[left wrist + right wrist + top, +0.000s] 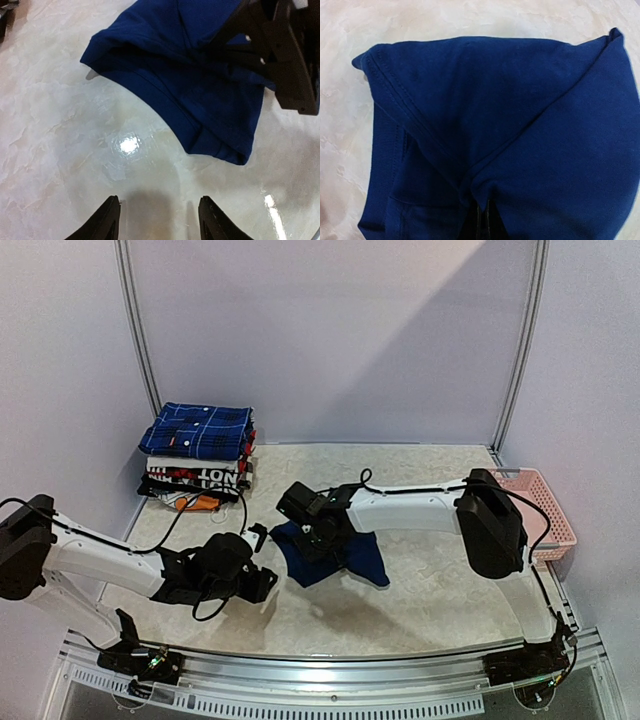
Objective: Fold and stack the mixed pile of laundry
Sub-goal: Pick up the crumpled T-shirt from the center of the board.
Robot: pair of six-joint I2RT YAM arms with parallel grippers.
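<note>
The navy T-shirt [355, 558] lies bunched on the table's middle; no print shows. In the right wrist view its cloth [510, 110] fills the frame, and my right gripper [482, 220] is shut on a pinched fold of it. From above, that gripper [318, 535] sits on the shirt's left part. My left gripper [268, 580] hovers just left of the shirt, open, with only bare table between its fingertips [160, 217]. The shirt's hem [200, 135] lies ahead of it. The dark-blue plaid shirt [198, 430] lies folded on top of a stack at the back left.
Under the plaid shirt are folded white and black white-lettered garments [198, 478], with something orange [202, 502] at their foot. A pink lattice basket [545, 505] stands at the right edge. Grey walls close in the back and sides.
</note>
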